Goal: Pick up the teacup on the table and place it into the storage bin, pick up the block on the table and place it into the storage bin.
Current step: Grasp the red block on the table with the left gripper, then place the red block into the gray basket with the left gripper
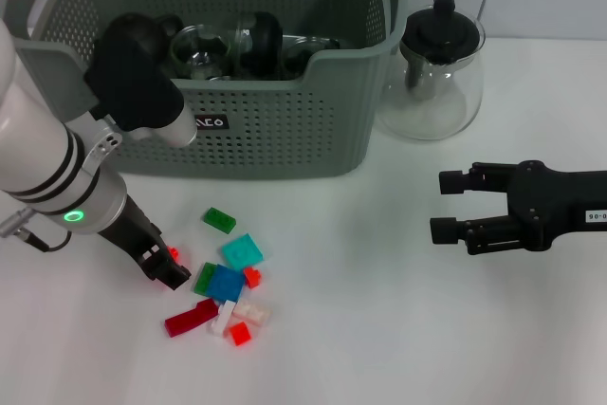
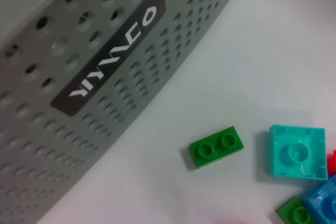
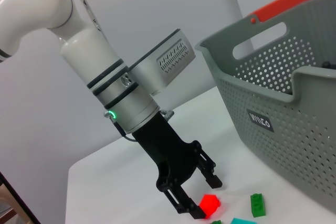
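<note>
Left gripper [image 1: 163, 266] low over table [image 1: 398, 329], jaws spread around small red block [image 3: 210, 203], at left edge of loose brick pile. Green block [image 1: 219, 220] and teal block [image 1: 243, 251] lie just beside. Storage bin [image 1: 275, 130] behind pile, glass teacups [image 1: 204, 52] inside. Right gripper [image 1: 453, 206] open, hovers well apart on right, near glass teapot [image 1: 438, 73].

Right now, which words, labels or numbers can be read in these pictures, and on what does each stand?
"CO": the end of the white logo on the black label on the storage bin; its first letters are too stylised to read.
White sticker on the right gripper: too small to read.
No text on the left gripper, down at the blocks.
</note>
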`<state>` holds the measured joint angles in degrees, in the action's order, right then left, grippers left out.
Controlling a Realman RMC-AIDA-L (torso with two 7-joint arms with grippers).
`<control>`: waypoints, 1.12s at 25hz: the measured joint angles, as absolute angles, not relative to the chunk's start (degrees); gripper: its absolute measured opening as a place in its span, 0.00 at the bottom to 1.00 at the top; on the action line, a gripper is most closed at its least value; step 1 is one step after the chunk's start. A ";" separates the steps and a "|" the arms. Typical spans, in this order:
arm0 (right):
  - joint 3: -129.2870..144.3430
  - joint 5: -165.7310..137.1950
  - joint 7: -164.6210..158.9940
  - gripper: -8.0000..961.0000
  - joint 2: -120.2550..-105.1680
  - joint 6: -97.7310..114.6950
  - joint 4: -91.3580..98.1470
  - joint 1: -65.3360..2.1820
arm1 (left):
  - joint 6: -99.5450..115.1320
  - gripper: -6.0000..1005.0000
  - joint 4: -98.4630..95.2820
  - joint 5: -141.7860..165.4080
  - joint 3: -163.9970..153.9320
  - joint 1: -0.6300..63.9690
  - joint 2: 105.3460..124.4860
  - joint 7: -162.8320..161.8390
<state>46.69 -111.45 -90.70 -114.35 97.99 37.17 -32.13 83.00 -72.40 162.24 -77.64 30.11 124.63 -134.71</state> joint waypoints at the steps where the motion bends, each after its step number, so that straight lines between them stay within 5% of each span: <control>1: 46.68 -111.44 -90.70 0.98 -114.35 97.99 37.17 -32.10 | 83.00 0.69 -72.40 162.24 -77.64 30.11 124.63 -134.71; 10: 46.58 -111.44 -90.10 0.98 -114.35 97.95 37.18 -31.91 | 82.60 0.66 -71.62 162.95 -78.75 30.18 124.63 -134.65; 16: 46.58 -111.44 -90.08 0.98 -114.35 97.90 37.18 -31.90 | 82.11 0.49 -71.05 162.97 -79.34 30.24 124.70 -134.64; 28: 46.58 -111.44 -89.98 0.98 -114.28 97.91 37.18 -31.83 | 83.81 0.41 -74.50 162.77 -79.13 29.61 124.72 -135.31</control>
